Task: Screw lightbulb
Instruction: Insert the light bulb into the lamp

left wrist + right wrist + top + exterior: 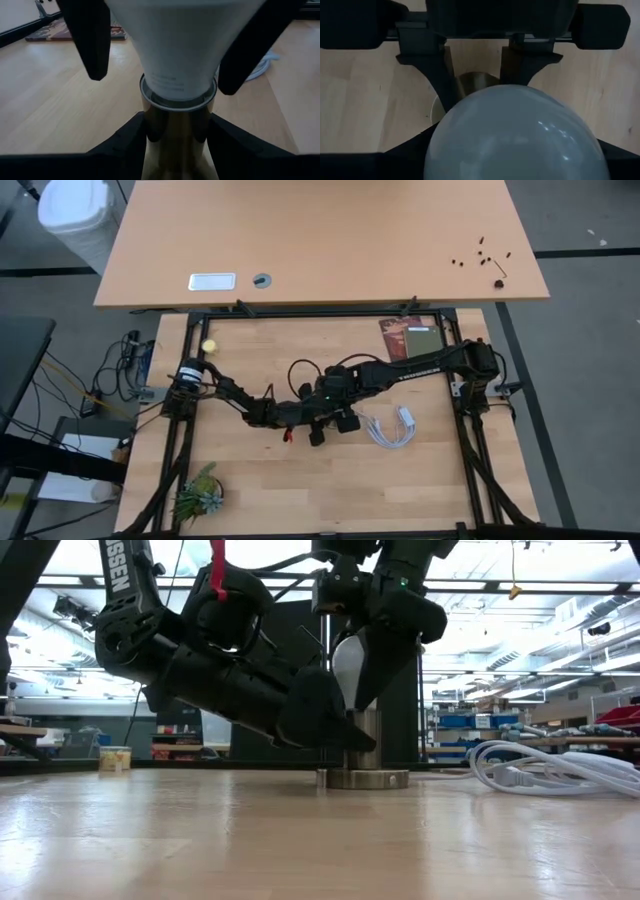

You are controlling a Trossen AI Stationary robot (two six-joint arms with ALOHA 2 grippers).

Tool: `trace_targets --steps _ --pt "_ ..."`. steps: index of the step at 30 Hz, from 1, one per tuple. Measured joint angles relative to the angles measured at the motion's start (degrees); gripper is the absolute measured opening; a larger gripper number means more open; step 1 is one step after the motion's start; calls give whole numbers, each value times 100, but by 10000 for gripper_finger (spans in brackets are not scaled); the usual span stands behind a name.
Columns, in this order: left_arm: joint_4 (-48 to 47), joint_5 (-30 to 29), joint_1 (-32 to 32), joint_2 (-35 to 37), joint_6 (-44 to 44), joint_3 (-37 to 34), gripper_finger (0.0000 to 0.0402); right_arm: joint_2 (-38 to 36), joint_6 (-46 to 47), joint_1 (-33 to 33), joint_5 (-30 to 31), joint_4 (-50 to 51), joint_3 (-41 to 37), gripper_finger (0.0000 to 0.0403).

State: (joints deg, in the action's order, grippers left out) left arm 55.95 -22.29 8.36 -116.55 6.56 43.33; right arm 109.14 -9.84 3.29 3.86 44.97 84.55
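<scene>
1. My right gripper (352,675) comes down from above onto the lightbulb (347,665), fingers closed on the white glass, one on each side. In the right wrist view the dome (515,135) fills the space between my fingers.
2. The bulb stands upright near the middle of the table, neck down, sitting in the mouth of the brassy socket (364,745). The left wrist view shows the neck (177,75) entering the socket's rim (177,100).
3. My left gripper (177,145) is low, level with the tabletop, its two fingers clamped against the socket's barrel, one on either flank. I judge it is bracing the socket.
4. The relation that matters: the bulb's long axis runs vertical, straight down the line of the socket and straight up into my right wrist. So the bulb lies directly below the right gripper, and the turn, by my reckoning, goes about that axis.
5. How far the thread is in, I cannot tell; the base is hidden inside the socket.
6. The white cord (545,768) lies apart from the socket, on the right arm's side.
</scene>
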Motion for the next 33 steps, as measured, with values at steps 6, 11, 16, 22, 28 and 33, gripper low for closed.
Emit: trace_targets --steps 6,11,16,22,28,33 --pt "-3 -7 0 2 10 0 184 6 774 6 88 67 -2 268" --pt "-8 -13 0 4 138 7 184 -3 1767 57 269 80 -7 261" --pt "-11 -21 0 4 175 7 184 -47 2922 170 415 70 -24 274" --pt "2 -71 -2 20 285 17 184 -37 4139 352 646 89 -39 276" --pt "-46 -57 0 24 159 17 184 -58 4748 507 816 142 -37 270" --pt "-57 -70 -4 24 140 17 184 -166 4706 681 831 514 -35 282"
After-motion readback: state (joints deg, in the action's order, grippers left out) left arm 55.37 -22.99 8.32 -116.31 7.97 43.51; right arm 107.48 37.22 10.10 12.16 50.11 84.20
